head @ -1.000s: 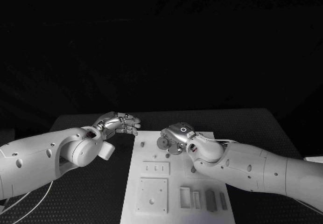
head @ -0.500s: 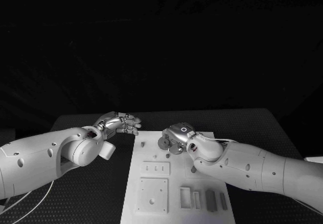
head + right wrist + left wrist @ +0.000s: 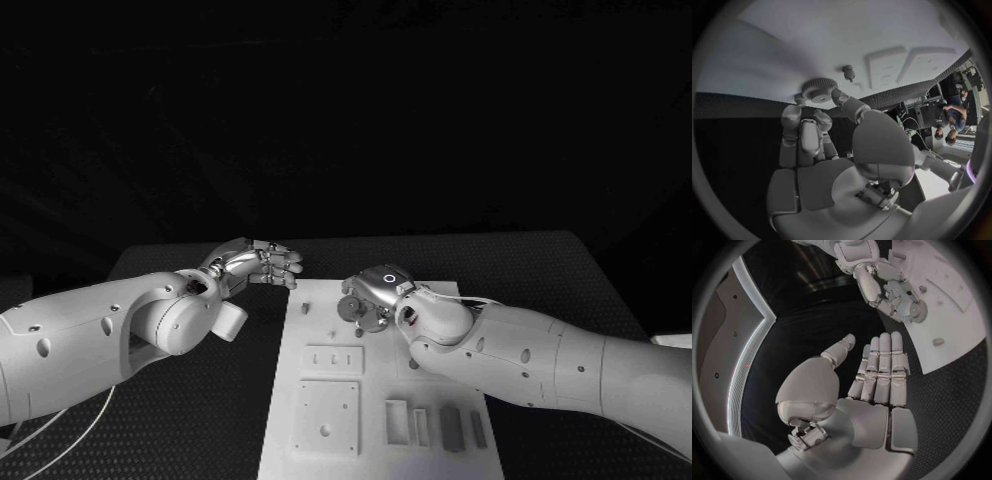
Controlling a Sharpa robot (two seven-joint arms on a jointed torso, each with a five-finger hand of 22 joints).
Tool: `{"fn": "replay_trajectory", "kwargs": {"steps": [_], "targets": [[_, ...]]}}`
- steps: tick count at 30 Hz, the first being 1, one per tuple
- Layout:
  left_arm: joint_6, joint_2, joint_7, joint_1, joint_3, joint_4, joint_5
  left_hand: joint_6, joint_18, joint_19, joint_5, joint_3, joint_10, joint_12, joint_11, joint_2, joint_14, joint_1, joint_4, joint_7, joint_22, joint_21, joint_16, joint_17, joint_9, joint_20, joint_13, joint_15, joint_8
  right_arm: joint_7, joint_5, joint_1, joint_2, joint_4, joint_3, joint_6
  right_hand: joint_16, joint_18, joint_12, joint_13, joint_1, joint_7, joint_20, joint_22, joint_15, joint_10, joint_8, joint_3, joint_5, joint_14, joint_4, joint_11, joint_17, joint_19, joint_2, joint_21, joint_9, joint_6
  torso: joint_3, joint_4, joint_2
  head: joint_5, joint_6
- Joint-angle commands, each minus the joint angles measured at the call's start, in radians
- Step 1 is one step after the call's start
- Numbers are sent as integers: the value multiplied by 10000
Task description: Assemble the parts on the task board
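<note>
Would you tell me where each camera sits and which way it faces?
Head view: on the robot's head, looking down at the board; its left robot hand and right robot hand show.
Left wrist view: behind the open left robot hand, facing the board and the right robot hand.
Right wrist view: behind the right robot hand, which holds a gear, facing the board.
Shared: the board and the right robot hand.

arms: smooth white shells, small dark screw holes | left hand [image 3: 254, 265]: silver | right hand [image 3: 378, 293]: silver, glowing ring
</note>
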Motion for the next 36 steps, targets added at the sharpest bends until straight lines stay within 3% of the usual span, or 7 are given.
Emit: {"fn": "replay_trajectory", "kwargs": {"steps": [1, 9, 12, 16, 20, 28, 36], "targets": [[179, 13, 33, 17, 8, 16, -27, -78, 85, 18, 50, -62, 67, -71, 18, -73, 67, -66, 10, 47, 18, -42, -77, 22, 15, -41, 13, 18, -68, 4, 145, -4, -66, 51, -1, 574, -56, 453, -81, -21, 90, 0, -38, 24, 21, -56, 3, 13, 18, -69, -5, -50, -35, -32, 30, -69, 2, -10, -9, 3, 0, -6, -11], [172, -12, 10, 17, 8, 7, -27, -110, 82, 15, 52, -58, 57, -99, 27, -59, 65, -92, 34, 61, 21, -55, -107, 42, 13, -38, 19, 22, -91, -6, 404, -4, -241, 38, -1, 970, -81, 453, -103, -56, 280, 124, 45, 95, 133, -215, 252, -32, 19, -273, -727, 60, -160, -209, 785, -100, 30, 278, -4, -11, -3, 1, -56], [169, -12, 10, 17, 8, 10, -27, -118, 82, 15, 52, -59, 56, -106, 28, -55, 67, -104, 43, 66, 22, -59, -115, 49, 12, -37, 21, 23, -96, 48, 482, -3, -337, 107, 2, 744, -70, 453, -90, -58, 266, 139, 64, 110, 147, -234, 300, -16, 25, -279, -850, 75, -146, -226, 1014, -94, 22, 346, 2, -7, -5, 1, -56], [157, -17, 8, 16, 8, -3, -27, -120, 82, 16, 52, -57, 56, -110, 29, -51, 68, -108, 48, 67, 23, -61, -119, 53, 13, -38, 23, 23, -99, 410, 939, 20, -685, 394, 38, 28, -32, 453, -60, -61, 77, 152, 84, 120, 160, -216, 341, -90, 27, -205, -793, 89, -51, -190, 923, -67, 9, 407, 14, -16, -15, 12, -26], [149, -44, 9, 16, 8, -24, -25, -120, 81, 16, 53, -58, 59, -117, 29, -43, 71, -125, 62, 69, 25, -66, -128, 62, 15, -36, 27, 24, -100, 888, 1459, 228, -1105, 813, 189, -448, -27, 453, -33, -74, 4, 163, 77, 110, 167, -179, 395, -48, 28, -181, -724, 97, -62, -144, 760, -62, -2, 500, 7, -34, -16, -7, 15], [106, -100, 15, 18, 8, -82, -22, -120, 82, 16, 53, -56, 61, -122, 29, -45, 73, -128, 64, 69, 26, -69, -135, 68, 17, -38, 30, 23, -101, 1157, 2180, 815, -2351, 1853, 375, -482, -46, 453, -21, -107, -114, 197, 70, 88, 200, -178, 431, 57, 27, -191, -464, 131, -111, -100, 454, -83, -54, 557, 22, -97, -47, -79, 144], [138, -67, 58, 16, 7, -141, -22, -104, 86, 15, 53, -45, 72, -128, 24, -44, 77, -114, 55, 61, 29, -75, -148, 81, 25, -41, 37, 21, -94, 1752, 3100, 996, -3554, 2365, 426, -55, -35, 453, 27, -124, -71, 233, 43, 88, 230, -170, 652, 148, 24, -167, -233, 165, -106, -60, 308, -85, -29, 960, 72, -234, -122, -126, 202]]}}
